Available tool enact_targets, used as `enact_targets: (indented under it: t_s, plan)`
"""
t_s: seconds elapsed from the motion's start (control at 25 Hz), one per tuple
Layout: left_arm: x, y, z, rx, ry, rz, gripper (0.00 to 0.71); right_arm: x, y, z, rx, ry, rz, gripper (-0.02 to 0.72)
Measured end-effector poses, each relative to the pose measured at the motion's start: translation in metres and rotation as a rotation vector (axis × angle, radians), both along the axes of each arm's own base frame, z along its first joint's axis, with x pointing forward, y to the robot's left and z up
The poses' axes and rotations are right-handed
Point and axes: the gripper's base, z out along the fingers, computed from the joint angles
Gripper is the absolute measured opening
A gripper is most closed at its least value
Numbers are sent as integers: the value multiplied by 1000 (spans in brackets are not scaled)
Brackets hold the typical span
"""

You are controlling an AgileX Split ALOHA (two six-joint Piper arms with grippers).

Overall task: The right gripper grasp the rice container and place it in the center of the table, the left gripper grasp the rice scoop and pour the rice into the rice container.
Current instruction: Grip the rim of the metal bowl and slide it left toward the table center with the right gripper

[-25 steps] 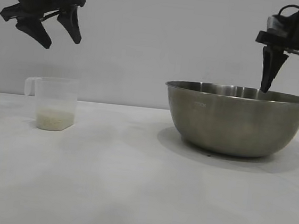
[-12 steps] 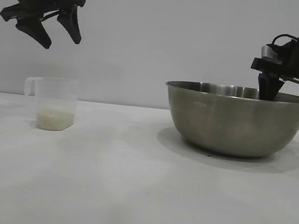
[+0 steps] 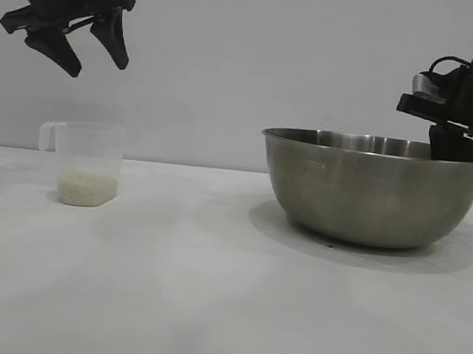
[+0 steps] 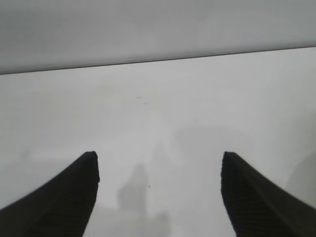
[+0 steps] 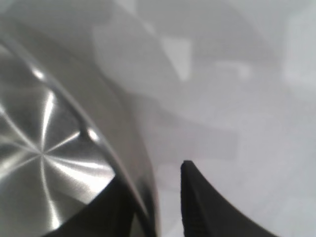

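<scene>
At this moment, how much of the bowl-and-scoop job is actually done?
Nothing finished. In hand: the right gripper straddles the rice container's rim at the table's right, wall between its fingers. Left: centring it, then the left gripper, open above the rice scoop, must grasp it and pour the rice.

The setting is a robot test bench, not a domestic kitchen. A plain white table [image 3: 207, 292] meets a bare grey backdrop wall [image 3: 258, 52], with black arms entering at 10 and 2 o'clock (no furniture or fittings are visible).
</scene>
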Motion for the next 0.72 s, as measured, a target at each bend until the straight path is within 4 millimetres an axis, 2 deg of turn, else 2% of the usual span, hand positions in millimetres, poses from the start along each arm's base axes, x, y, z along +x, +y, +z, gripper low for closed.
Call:
enact_targets:
  t_s: [0.16,0.2,0.28,0.52,0.56,0.72]
  plan:
    - [0,0,0,0,0,0,545,0,0,0,0,0,0,205]
    - [0,0,0,0,0,0,545,0,0,0,0,2,0,148]
    - [0,0,0,0,0,0,545,0,0,0,0,5,1,86]
    - [0,0,0,0,0,0,545,-1,0,0,0,5,1,64]
    - [0,0,0,0,0,0,545,-1,0,0,0,5,1,0]
    - [0,0,0,0,0,0,545,-1,0,0,1,15,8,0]
